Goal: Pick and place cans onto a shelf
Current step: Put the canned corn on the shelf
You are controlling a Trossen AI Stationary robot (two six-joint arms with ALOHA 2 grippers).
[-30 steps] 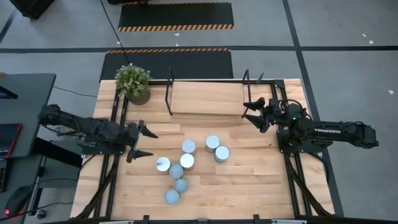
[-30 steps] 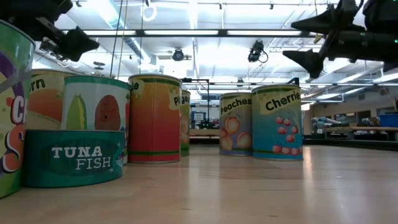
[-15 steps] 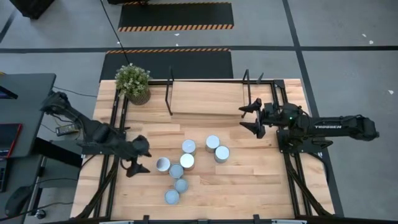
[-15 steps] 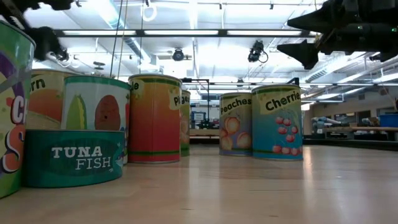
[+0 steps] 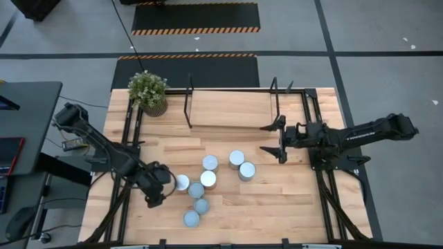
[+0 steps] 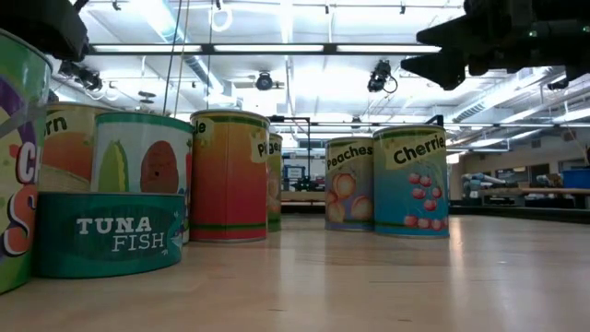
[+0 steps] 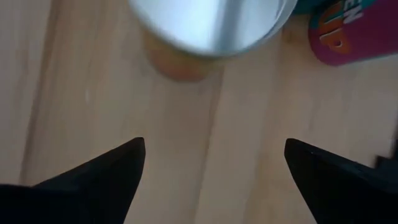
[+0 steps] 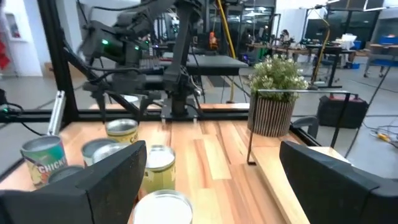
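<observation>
Left gripper [image 5: 158, 192] hovering spread just beside the leftmost of the cans [image 5: 181, 182], likely lining up a grab. Cans clustering mid-table. Right gripper [image 5: 275, 140] spread, waiting near the shelf [image 5: 228, 107] at the back.

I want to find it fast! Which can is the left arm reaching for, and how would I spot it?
Look at the cluster of cans in the middle of the wooden table. The target can is the one farthest toward the left arm, right beside the open left end effector; every other can sits farther away.
</observation>
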